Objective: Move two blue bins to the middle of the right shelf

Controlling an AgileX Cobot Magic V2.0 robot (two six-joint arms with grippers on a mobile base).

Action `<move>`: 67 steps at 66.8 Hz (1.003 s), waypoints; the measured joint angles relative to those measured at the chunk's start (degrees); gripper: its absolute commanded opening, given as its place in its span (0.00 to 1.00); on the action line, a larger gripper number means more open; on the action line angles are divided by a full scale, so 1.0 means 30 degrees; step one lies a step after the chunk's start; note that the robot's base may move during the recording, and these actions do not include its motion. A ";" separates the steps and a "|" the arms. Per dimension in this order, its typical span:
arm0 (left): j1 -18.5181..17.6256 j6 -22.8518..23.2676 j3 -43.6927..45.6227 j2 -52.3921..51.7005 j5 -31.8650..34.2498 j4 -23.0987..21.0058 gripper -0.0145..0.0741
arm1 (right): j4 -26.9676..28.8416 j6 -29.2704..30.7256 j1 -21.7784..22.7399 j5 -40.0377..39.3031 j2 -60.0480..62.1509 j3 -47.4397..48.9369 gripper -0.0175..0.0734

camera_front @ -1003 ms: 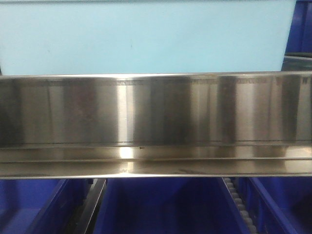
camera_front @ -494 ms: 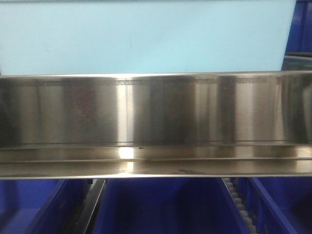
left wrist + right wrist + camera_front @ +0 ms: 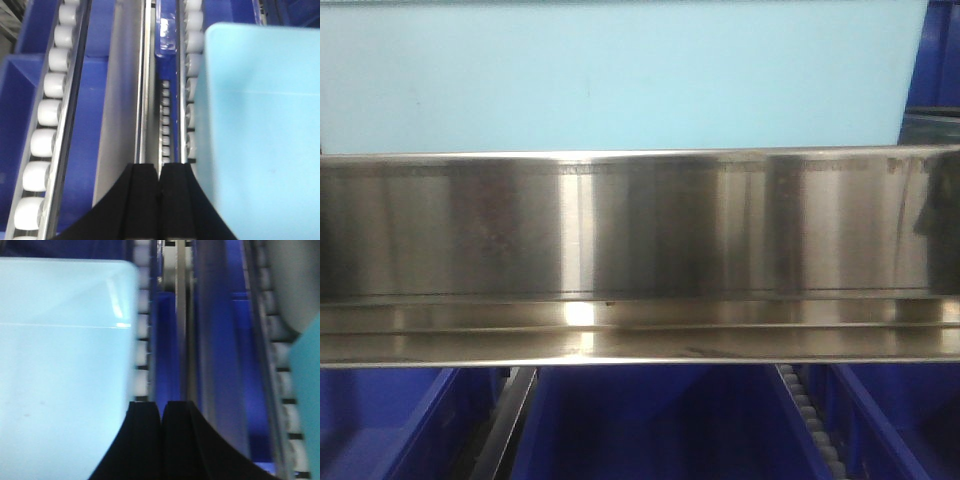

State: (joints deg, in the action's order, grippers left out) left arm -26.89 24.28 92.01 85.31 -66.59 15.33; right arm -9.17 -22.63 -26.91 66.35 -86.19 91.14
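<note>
Care helps: both sides should likely push slow and even, so the pale blue bin does not turn on the white rollers. The left tool and the right tool each have fingers pressed together, holding nothing. The bin sits right of the left tool, left of the right tool, above the shiny shelf rail. Its walls look smooth and plain.
</note>
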 measured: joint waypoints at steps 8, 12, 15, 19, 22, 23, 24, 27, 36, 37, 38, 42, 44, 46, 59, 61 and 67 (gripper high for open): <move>-0.0664 0.0654 0.0559 0.0394 -0.0600 0.0565 0.04 | 0.0000 -0.0390 -0.0336 0.0687 -0.0674 0.0503 0.04; -0.0699 0.0780 0.0633 0.0448 -0.0606 0.0641 0.04 | 0.0000 -0.0479 -0.0416 0.0851 -0.0784 0.0585 0.04; -0.0699 0.0873 0.0674 0.0477 -0.0639 0.0727 0.04 | 0.0000 -0.0479 -0.0392 0.0924 -0.0810 0.0615 0.05; -0.0699 0.0895 0.0674 0.0477 -0.0639 0.0801 0.05 | 0.0040 -0.0479 -0.0392 0.0969 -0.0810 0.0615 0.13; -0.0699 0.0895 0.0674 0.0477 -0.0639 0.0847 0.08 | 0.0040 -0.0515 -0.0392 0.1011 -0.0810 0.0626 0.20; -0.0699 0.0895 0.0674 0.0477 -0.0639 0.0845 0.09 | 0.0040 -0.0515 -0.0392 0.1011 -0.0810 0.0626 0.23; -0.0699 0.0895 0.0674 0.0477 -0.0639 0.0845 0.11 | 0.0040 -0.0515 -0.0392 0.1053 -0.0810 0.0626 0.24; -0.0699 0.0895 0.0674 0.0477 -0.0639 0.0845 0.17 | 0.0040 -0.0515 -0.0392 0.1053 -0.0810 0.0626 0.31; -0.0699 0.0895 0.0678 0.0643 -0.0918 0.0633 0.37 | 0.0555 -0.0551 -0.0392 0.1095 -0.0810 0.0659 0.38; -0.0699 0.0895 0.0678 0.0690 -0.0962 0.0592 0.41 | 0.0727 -0.0551 -0.0392 0.1128 -0.0810 0.0659 0.38; -0.0699 0.0895 0.0678 0.0786 -0.1005 0.0593 0.43 | 0.0907 -0.0592 -0.0392 0.1172 -0.0810 0.0659 0.38; -0.0699 0.0895 0.0678 0.0931 -0.1089 0.0466 0.47 | 0.1203 -0.0592 -0.0465 0.1219 -0.0828 0.0659 0.38; -0.0699 0.0895 0.0678 0.1014 -0.1089 0.0415 0.48 | 0.1328 -0.0592 -0.0501 0.1219 -0.0857 0.0659 0.38; -0.0699 0.0895 0.0678 0.1060 -0.1125 0.0400 0.48 | 0.1367 -0.0592 -0.0549 0.1219 -0.0857 0.0659 0.38; -0.0699 0.0895 0.0299 0.1134 -0.1125 0.0060 0.47 | 0.1360 -0.0904 -0.0585 0.1219 -0.0876 -0.0233 0.38; -0.0699 0.0895 0.0092 0.1134 -0.1125 -0.0020 0.47 | 0.1335 -0.1041 -0.0585 0.1219 -0.0876 -0.0365 0.38; -0.0699 0.0986 -0.0619 0.1094 -0.0507 -0.0202 0.47 | 0.1197 -0.1284 -0.0585 0.1295 -0.0902 -0.0816 0.38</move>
State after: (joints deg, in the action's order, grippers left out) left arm -28.99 27.24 90.16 88.59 -68.11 14.72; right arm -5.58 -26.48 -28.66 70.24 -88.90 88.69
